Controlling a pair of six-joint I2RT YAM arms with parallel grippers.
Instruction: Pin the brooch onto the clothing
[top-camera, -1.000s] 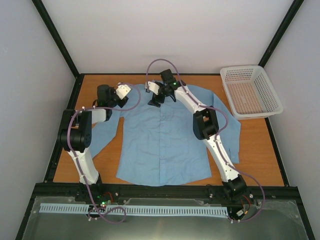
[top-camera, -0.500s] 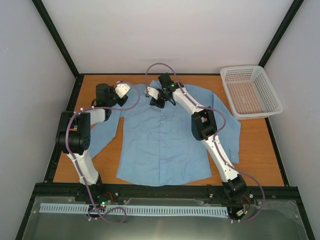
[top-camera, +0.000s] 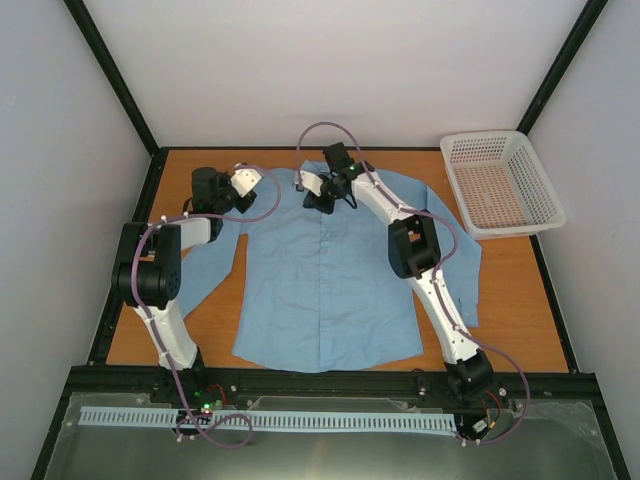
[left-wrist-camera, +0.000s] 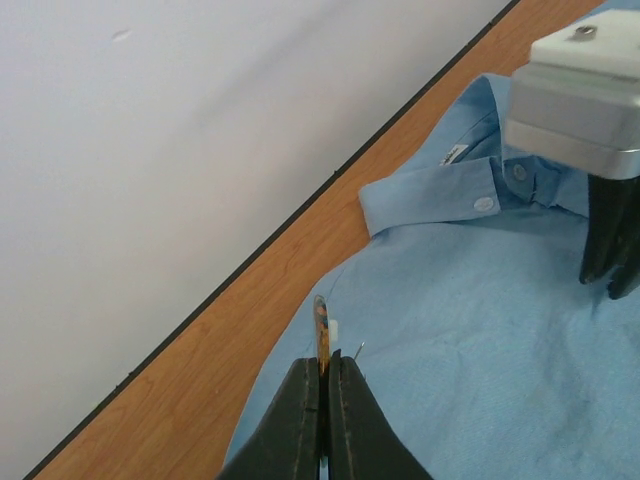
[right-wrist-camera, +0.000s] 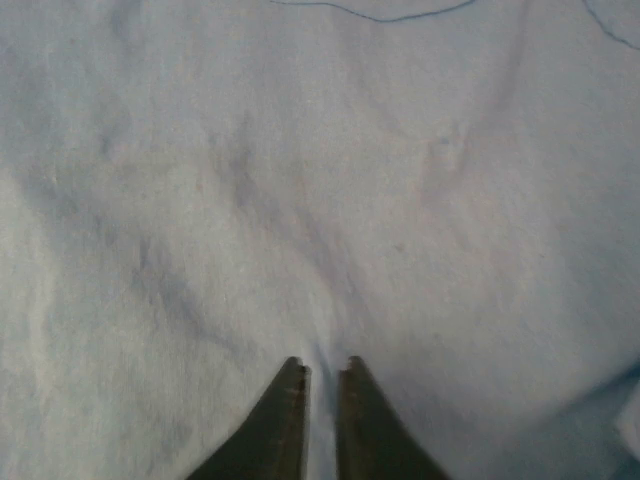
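From above, the shirt (top-camera: 320, 290) lay flat and face up on the table (top-camera: 510, 300), collar at the far end, with a basket (top-camera: 452, 170) off its right sleeve. The left gripper (top-camera: 237, 203) sat at the shirt's left shoulder and the right gripper (top-camera: 320, 203) just below the collar. Both sets of fingers were too small and dark to read, and the brooch could not be made out. Against half a second earlier, the right wrist had shifted slightly to the right and farther away. The left arm had not moved.

In the left wrist view, the left gripper (left-wrist-camera: 322, 368) was clamped on the brooch (left-wrist-camera: 321, 325), which was seen edge-on as a thin upright sliver, its face hidden. A fine pin (left-wrist-camera: 358, 349) poked out beside it, over the shirt (left-wrist-camera: 480, 400) near its edge. The right gripper (left-wrist-camera: 610, 275) was cut off at the frame's right, its tips down on the cloth below the collar (left-wrist-camera: 450, 185).

In the right wrist view, cloth (right-wrist-camera: 300, 180) filled the frame, soft and blurred. The right gripper (right-wrist-camera: 322, 372) was almost closed, nipping a small ridge of cloth.
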